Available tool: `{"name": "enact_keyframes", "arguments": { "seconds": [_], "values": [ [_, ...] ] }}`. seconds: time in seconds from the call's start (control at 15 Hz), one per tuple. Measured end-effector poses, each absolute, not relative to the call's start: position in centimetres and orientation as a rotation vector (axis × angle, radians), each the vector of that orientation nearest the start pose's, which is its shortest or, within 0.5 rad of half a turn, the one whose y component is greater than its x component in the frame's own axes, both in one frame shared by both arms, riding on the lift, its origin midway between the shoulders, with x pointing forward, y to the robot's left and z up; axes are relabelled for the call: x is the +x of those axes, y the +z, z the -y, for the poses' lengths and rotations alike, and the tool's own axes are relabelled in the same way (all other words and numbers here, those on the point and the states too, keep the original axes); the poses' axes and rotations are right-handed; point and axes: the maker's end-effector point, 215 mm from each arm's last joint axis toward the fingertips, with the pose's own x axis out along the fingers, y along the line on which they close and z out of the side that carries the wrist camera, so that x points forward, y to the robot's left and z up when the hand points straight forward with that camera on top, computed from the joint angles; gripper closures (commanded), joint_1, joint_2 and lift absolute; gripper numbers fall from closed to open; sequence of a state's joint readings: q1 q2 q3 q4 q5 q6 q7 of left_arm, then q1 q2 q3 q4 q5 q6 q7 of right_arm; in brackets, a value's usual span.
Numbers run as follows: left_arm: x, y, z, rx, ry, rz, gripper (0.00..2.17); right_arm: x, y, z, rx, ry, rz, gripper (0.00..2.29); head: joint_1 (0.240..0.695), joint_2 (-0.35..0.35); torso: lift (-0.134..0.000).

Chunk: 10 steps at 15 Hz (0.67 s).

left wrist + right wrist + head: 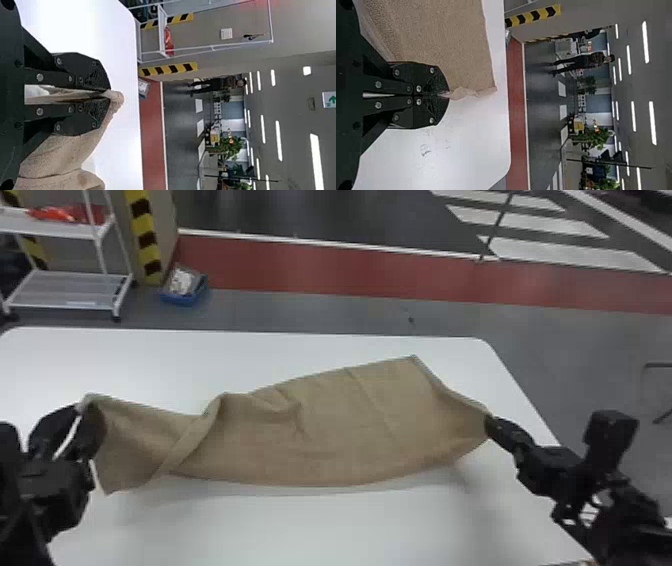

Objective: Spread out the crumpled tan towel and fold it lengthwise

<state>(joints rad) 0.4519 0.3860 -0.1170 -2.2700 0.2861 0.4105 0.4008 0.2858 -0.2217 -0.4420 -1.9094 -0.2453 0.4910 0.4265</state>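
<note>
Here's the trouble spot, nearest first: the towel's near edge bows down between the two holds, with a shadow on the table under it. Lower the towel like that and the slack could tuck beneath it, spoiling any straight lengthwise fold. Past that edge, at the left end, a diagonal twist crosses the cloth; pull hard without unwinding it and it may simply press into a crease. And farther off, the far corner looks free, so a sharp tug might drag that edge askew.

Now the grips! The left gripper, at the towel's left end, has its fingers nearly together, clamped on a bunched piece of cloth that runs back between them and pokes out past the tips. That's a thick hold, and an uneven pull from it could feed the twist. Over at the right end, the right gripper is pinched tight, tips meeting on a thin bit of the edge. Little cloth in there, so too much tension could slip it loose. Beyond it all, a blue bin sits on the floor.
</note>
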Motion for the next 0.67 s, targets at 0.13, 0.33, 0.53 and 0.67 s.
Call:
{"name": "enact_keyframes", "arguments": {
  "seconds": [0.13,0.33,0.53,0.67],
  "values": [
    [45.2,-34.1,-25.8,0.13,0.086,-0.226,0.04,46.9,-38.8,42.2,0.058,0.065,-0.336,1.42,0.695,-0.198,-0.124],
    [45.2,-35.9,-27.8,0.198,0.14,-0.242,0.04,46.1,-39.0,42.9,0.059,0.051,-0.328,1.42,0.695,-0.188,-0.124],
    [44.3,-36.5,-29.5,0.236,0.169,-0.229,0.04,45.8,-39.3,43.0,0.067,0.047,-0.33,1.42,0.695,-0.168,-0.124],
    [43.4,-36.5,-28.8,0.218,0.131,-0.208,0.04,45.9,-39.3,42.8,0.071,0.052,-0.324,1.42,0.695,-0.169,-0.124]
  ]
}}
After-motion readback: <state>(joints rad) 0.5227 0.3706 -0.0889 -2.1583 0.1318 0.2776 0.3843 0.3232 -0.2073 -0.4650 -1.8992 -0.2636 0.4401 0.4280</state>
